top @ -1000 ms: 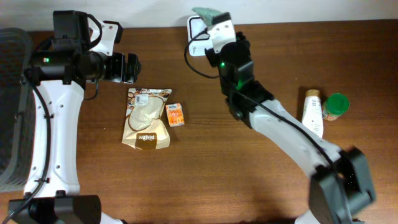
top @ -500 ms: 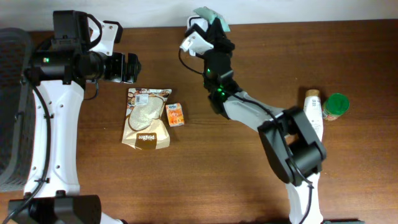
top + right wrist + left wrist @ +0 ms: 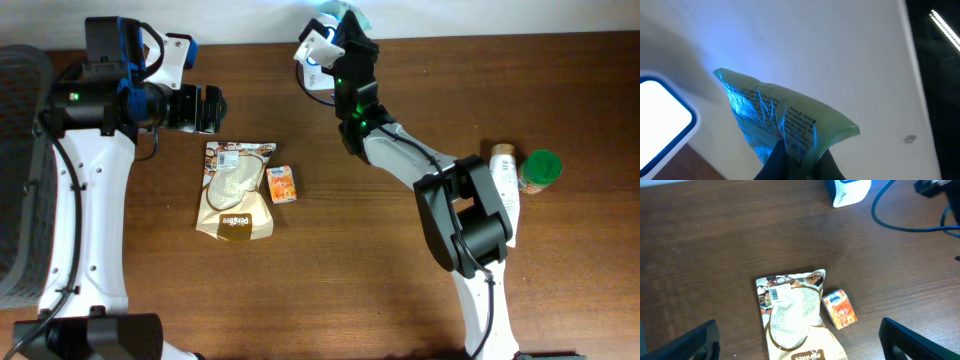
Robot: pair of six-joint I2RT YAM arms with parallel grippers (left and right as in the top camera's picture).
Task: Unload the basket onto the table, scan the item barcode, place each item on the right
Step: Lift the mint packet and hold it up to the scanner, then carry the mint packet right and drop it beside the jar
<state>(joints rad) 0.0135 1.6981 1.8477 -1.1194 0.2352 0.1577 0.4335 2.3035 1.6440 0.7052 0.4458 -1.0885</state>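
A: Since a second ago the right claw [image 3: 799, 162] has been swung further back and lowered, so the green packet [image 3: 785, 120] pinched in it is now lit blue. The white scanner [image 3: 662, 120] sits just beside the claw.

B: Is the grip kept?

A: It is fully closed on the packet's lower edge. The left claw [image 3: 212, 108] is held wide open and empty, with the snack bag [image 3: 790, 320] and tissue pack [image 3: 840, 311] on the tabletop [image 3: 715, 240] below it.

B: Then scanning is judged under way, though whether the barcode is turned toward the scanner cannot be told.
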